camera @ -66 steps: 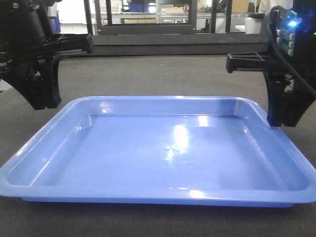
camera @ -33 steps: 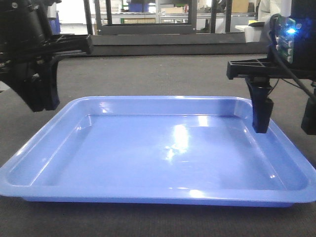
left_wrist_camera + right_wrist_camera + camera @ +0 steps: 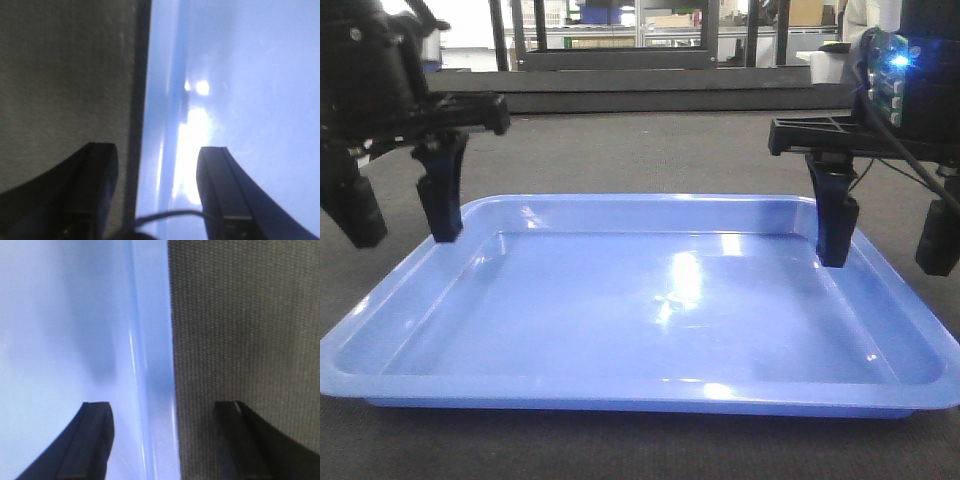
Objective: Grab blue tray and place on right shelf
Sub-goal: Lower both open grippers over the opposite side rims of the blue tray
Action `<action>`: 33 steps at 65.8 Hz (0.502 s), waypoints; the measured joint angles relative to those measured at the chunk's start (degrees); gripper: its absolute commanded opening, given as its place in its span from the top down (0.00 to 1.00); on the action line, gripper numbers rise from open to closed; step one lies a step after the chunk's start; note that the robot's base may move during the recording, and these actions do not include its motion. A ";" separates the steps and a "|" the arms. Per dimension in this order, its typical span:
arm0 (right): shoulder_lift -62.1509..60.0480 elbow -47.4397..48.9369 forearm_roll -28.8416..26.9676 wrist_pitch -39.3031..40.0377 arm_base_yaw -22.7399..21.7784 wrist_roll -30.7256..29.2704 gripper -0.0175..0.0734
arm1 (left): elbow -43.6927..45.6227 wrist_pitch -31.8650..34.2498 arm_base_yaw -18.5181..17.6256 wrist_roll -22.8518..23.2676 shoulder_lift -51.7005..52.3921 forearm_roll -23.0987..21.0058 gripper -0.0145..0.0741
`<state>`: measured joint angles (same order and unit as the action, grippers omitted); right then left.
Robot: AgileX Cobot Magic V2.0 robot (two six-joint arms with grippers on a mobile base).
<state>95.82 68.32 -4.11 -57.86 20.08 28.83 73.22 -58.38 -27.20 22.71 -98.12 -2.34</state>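
A dark grey, coarse-woven mat surface fills the foreground; both wrist views show its weave close up. Along the mat's far edge runs a long, low black ledge. Beyond the mat, behind that ledge, stand thin black metal uprights. Farther behind the mat, seen between the uprights, sit a dark-blue plastic bin and a brown cardboard box, both small and blurred. A white object of unclear shape stands past the mat's far right corner.
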 measured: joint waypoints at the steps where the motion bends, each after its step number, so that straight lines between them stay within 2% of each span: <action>1: 0.00 0.00 0.00 0.00 0.00 0.00 0.24 | 0.00 -0.10 0.00 -0.43 -0.30 -0.49 0.51; 7: 0.00 0.00 -0.11 0.00 0.00 0.00 0.24 | 0.00 0.23 0.22 -1.65 -2.17 -2.17 0.51; 16: 0.00 0.00 -0.11 0.73 0.00 0.00 0.24 | 0.00 0.81 1.47 -2.17 -3.19 -2.44 0.51; 33: 0.04 -3.92 -0.11 4.53 0.00 0.00 0.24 | 0.00 1.16 2.61 -3.00 -3.22 -0.37 0.52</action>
<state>95.86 64.40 -4.21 -53.33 20.08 28.83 73.22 -57.22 -24.59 19.71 -101.34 -2.71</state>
